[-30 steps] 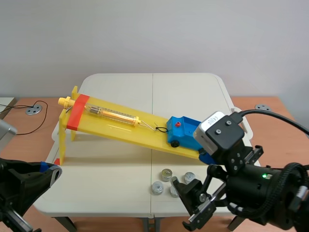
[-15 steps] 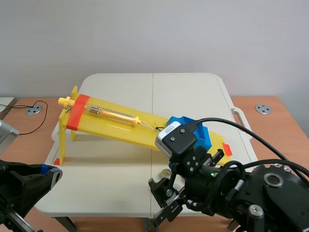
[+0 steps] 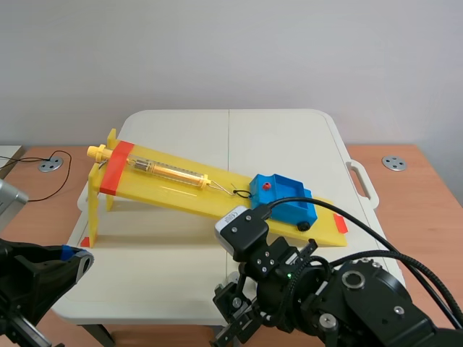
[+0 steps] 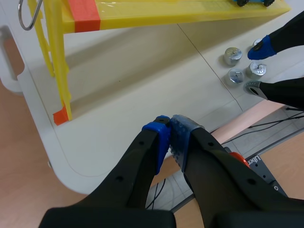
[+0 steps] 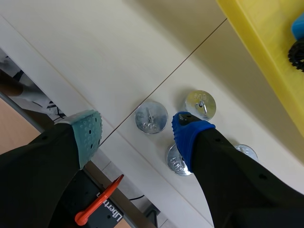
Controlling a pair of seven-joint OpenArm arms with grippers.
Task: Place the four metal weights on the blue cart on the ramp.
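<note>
The blue cart (image 3: 283,201) stands low on the yellow ramp (image 3: 173,189). In the right wrist view several round metal weights lie on the white table: one (image 5: 151,117) under the gap of my open right gripper (image 5: 137,126), one (image 5: 200,105) just ahead of the blue pad, two more (image 5: 176,160) (image 5: 246,152) partly behind that finger. In the scene view my right gripper (image 3: 228,316) hangs over the table's front edge and the arm hides the weights. My left gripper (image 4: 170,131) is shut on nothing, low near the table's front left corner.
A yellow spring scale (image 3: 163,170) lies on the ramp, hooked to the cart by a cord. The ramp's upright support (image 4: 56,61) stands ahead of the left gripper. The table's front edge (image 5: 61,80) runs right under the right gripper.
The right arm has swung left and down over the weights, uncovering the blue cart and hiding the weights in the scene view. The left arm has stayed put.
</note>
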